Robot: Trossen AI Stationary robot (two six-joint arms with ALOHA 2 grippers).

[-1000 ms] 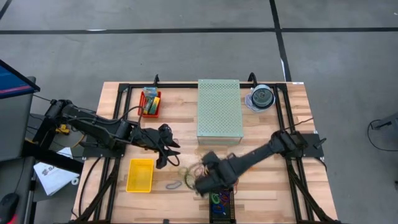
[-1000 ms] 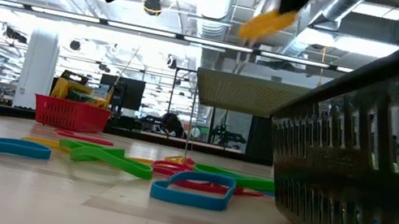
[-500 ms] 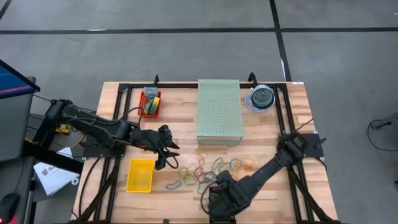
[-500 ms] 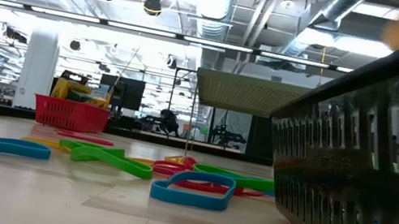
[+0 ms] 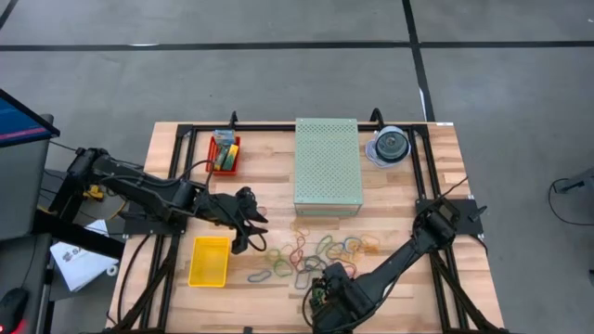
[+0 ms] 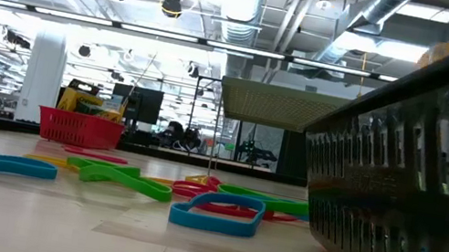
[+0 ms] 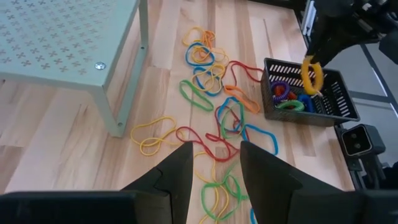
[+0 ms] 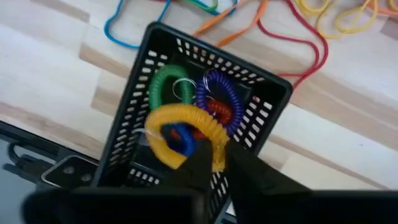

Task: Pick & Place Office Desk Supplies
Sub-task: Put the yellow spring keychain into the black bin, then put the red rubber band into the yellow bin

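Yellow coiled loop (image 8: 186,134) clamped in right fingers (image 8: 200,163) hangs over basket (image 8: 267,93); left fingers (image 7: 180,171) apart.

You are working in a large industrial lab or workshop hall. Across the top of the low view run exposed ducts (image 6: 256,2) and strip lights under an open ceiling. The high view shows a grey concrete floor (image 5: 278,83) with dark taped lines around your wooden tabletop (image 5: 394,199).
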